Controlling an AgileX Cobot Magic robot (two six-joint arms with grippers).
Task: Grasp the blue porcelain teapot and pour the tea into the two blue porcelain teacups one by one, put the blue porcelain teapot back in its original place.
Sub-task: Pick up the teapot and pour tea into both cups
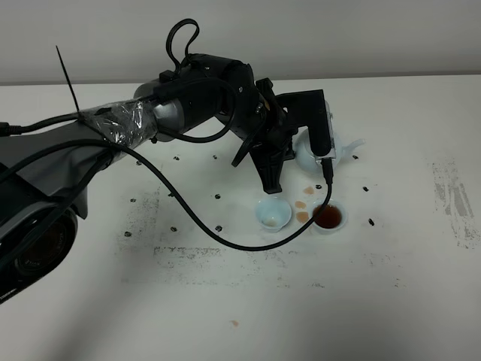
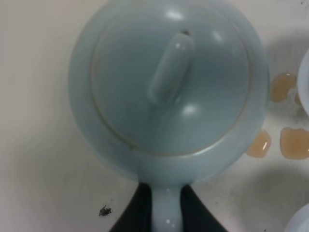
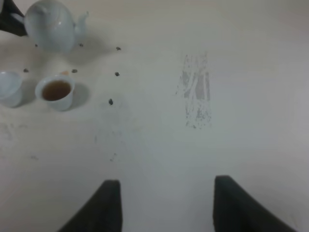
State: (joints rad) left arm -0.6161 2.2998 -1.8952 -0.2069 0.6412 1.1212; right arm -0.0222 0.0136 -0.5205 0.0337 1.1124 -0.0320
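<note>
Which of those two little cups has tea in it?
The right teacup in the high view holds dark brown tea; the left teacup shows only pale blue inside.

Light is bright and even, from above — the table looks nearly white and shadows are soft. In the exterior view the arm at 8 o'clock is dark and unsharp. Left wrist view: the teapot is too close, blurred, with small glare spots — right wrist view is pale and soft.
</note>
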